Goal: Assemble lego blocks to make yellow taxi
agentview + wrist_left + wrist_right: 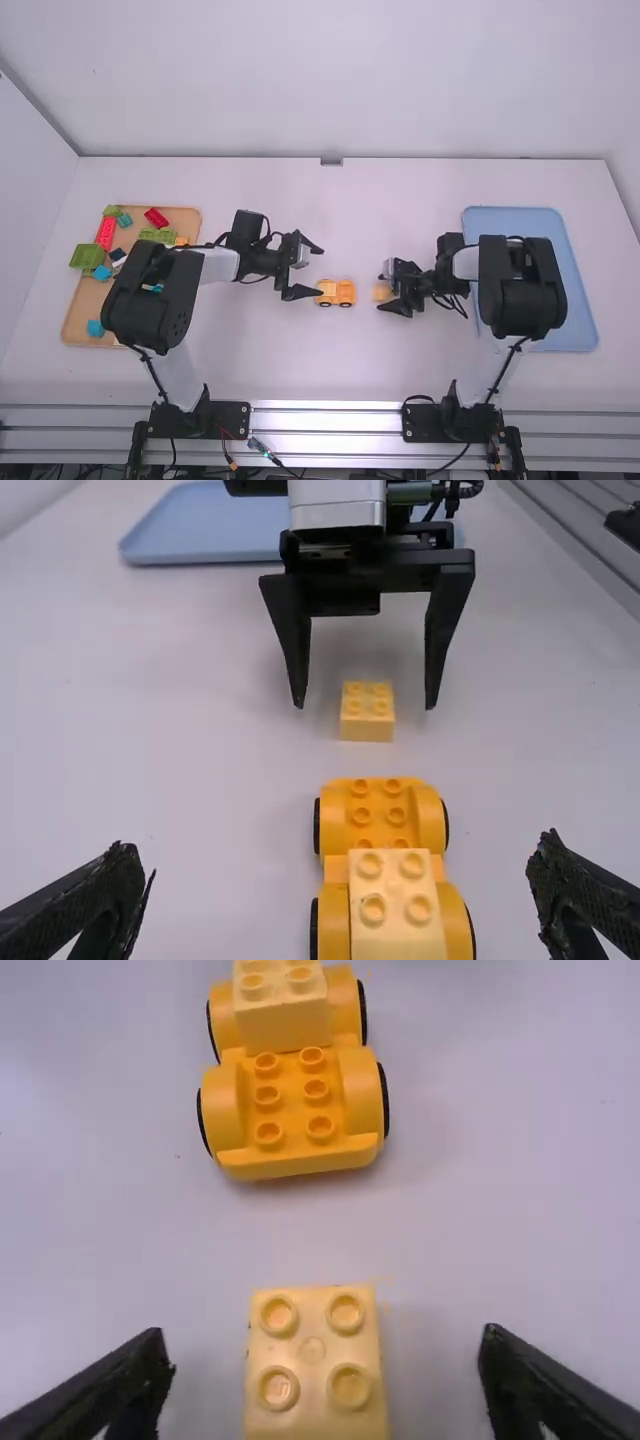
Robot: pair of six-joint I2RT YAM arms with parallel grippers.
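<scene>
In the high view, my left gripper (304, 268) stands open just left of the orange-yellow car base (337, 292), and my right gripper (385, 290) is open around a small yellow brick (382, 292). The left wrist view has my left gripper (340, 895) with its fingers wide on either side of the car base (361, 816), which carries a pale yellow brick (396, 920) on one end. Beyond it lies the loose yellow brick (367, 712). From the right wrist, my right gripper (322, 1375) has its fingers apart, the loose brick (314, 1355) between them, untouched.
At the left, a wooden tray (75, 325) holds several coloured bricks, red, green and blue among them. A blue tray (575, 325) lies at the right under the right arm.
</scene>
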